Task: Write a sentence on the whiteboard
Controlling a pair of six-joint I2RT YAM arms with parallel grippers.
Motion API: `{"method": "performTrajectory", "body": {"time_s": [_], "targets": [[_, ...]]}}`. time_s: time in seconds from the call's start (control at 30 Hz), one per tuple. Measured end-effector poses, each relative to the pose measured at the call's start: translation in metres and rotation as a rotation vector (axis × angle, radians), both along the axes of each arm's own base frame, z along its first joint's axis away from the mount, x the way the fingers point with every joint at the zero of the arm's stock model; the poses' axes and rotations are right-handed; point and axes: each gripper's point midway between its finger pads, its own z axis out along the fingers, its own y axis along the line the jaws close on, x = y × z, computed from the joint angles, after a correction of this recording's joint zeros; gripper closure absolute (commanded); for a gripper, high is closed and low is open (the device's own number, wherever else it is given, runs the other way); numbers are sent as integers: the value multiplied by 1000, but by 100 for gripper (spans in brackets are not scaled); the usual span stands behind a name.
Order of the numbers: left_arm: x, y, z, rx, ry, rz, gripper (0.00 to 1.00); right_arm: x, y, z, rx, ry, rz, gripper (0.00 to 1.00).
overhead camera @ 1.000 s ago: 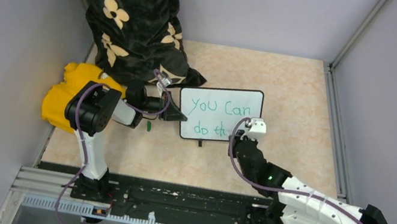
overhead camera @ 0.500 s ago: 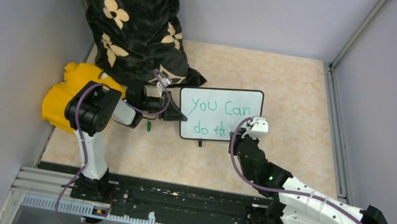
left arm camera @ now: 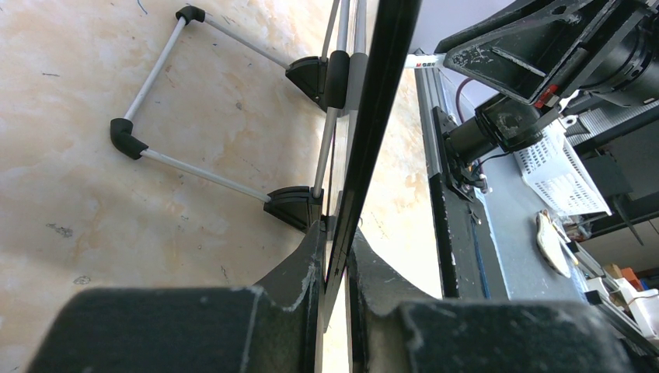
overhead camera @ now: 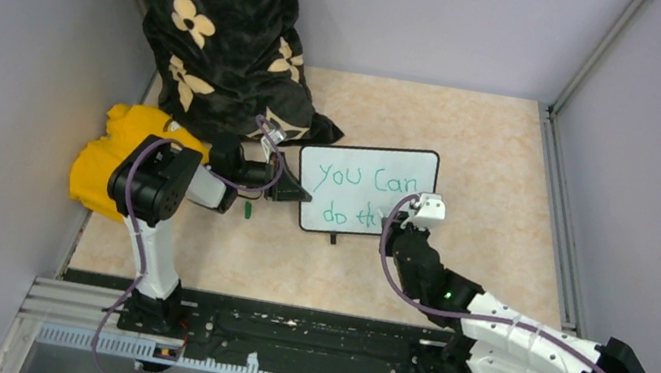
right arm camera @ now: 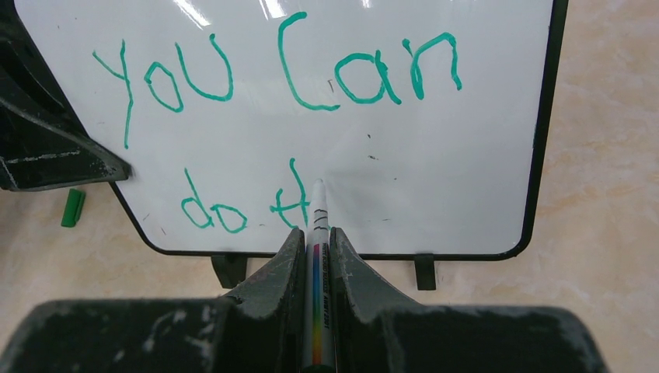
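Right gripper: clenched on a white marker, barrel running up between the fingers, tip forward. The tip sits on or just off the whiteboard, at the end of the lower line of writing. I cannot tell which. Holding the marker low on the barrel leaves only a short length free, likely so that strokes stay firm.

Sentence: green lettering on the whiteboard face. The upper line reads "you Can". The lower line reads "do t", with a further stroke half hidden by the marker tip. Judged from this, the last word is unfinished.

Left gripper: clamped on the whiteboard's left edge, one finger on each face of the thin black frame. This probably braces the board so that marker pressure does not push it over or slide it.

Whiteboard: propped on the worktop with its face towards the arms. Two small black feet run along its bottom edge, and a wire stand is folded out behind it.

A green cap lies on the worktop just off the whiteboard's lower left corner. Black flowered fabric and a yellow cloth are heaped beyond the whiteboard's left side.
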Motion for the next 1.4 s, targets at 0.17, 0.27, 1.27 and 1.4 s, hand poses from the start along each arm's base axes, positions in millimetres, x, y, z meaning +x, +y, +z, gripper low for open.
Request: {"method": "performTrajectory", "body": {"time_s": [0.17,0.27,1.27,1.4], "targets": [[0,0,0,0,1,-5,84,0,1,0,2,3,5,100],[0,0,0,1,3,-5,84,-1,2,-1,7,5,9,100],[0,0,0,2,5,-5,84,-4,0,-25,-40,59,7,100],[0,0,0,1,5,-5,84,-4,0,-27,-36,64,5,100]]}}
